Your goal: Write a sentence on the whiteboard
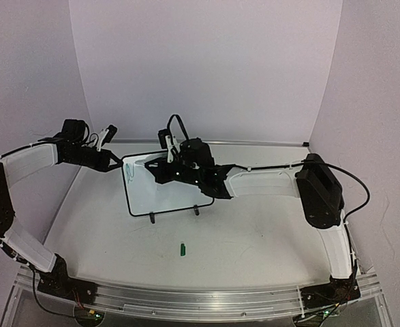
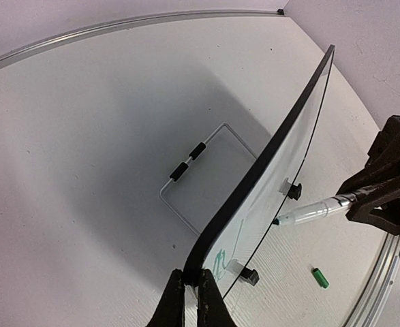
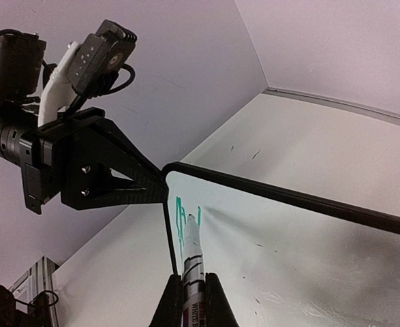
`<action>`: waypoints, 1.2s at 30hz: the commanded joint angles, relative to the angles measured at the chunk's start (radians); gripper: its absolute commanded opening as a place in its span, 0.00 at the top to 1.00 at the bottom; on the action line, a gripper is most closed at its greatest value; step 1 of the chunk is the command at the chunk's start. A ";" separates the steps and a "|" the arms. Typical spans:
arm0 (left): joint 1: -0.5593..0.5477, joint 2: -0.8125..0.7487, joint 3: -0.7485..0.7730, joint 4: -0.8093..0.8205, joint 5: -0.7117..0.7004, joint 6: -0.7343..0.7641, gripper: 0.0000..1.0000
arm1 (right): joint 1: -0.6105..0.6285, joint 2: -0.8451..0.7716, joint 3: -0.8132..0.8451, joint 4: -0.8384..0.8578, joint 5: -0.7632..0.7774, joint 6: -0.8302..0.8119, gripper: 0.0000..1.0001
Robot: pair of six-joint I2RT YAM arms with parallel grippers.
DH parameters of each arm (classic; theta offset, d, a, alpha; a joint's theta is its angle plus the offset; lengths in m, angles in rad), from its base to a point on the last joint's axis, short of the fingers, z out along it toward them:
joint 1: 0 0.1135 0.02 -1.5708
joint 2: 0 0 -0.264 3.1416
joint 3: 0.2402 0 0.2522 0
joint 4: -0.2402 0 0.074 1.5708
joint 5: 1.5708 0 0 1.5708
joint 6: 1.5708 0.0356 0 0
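1. Right fingers (image 3: 170, 306): nearest item in the right wrist view. Closed on the marker (image 3: 191, 262), barrel upright between them.
2. Surface (image 1: 254, 238): white, with a metal rail along the near edge.
3. Whiteboard (image 1: 169, 197): stands mid-surface on two black feet, leaning back. Glossy white face with a thin black frame.
4. Left fingers (image 2: 175, 303): pinched shut on the whiteboard's frame at its upper-left corner, one finger on each side.
5. Marker: white barrel with dark print near the grip, too small to read. The tip meets the whiteboard's face just inside the held corner.
6. Sentence (image 3: 181, 214): a few green slanted strokes at the marker tip, close to the left fingers. No word can be read.
7. Cap (image 1: 182, 249): green, lying on the surface in front of the whiteboard, apart from both fingers.
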 commanded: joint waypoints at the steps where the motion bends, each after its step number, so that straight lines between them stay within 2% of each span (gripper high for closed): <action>1: 0.003 -0.040 0.005 0.025 -0.028 0.031 1.00 | -0.003 -0.081 -0.040 0.067 -0.035 -0.014 1.00; 36: 0.004 -0.040 0.005 0.025 -0.029 0.031 1.00 | -0.004 0.039 0.039 -0.041 0.021 0.006 1.00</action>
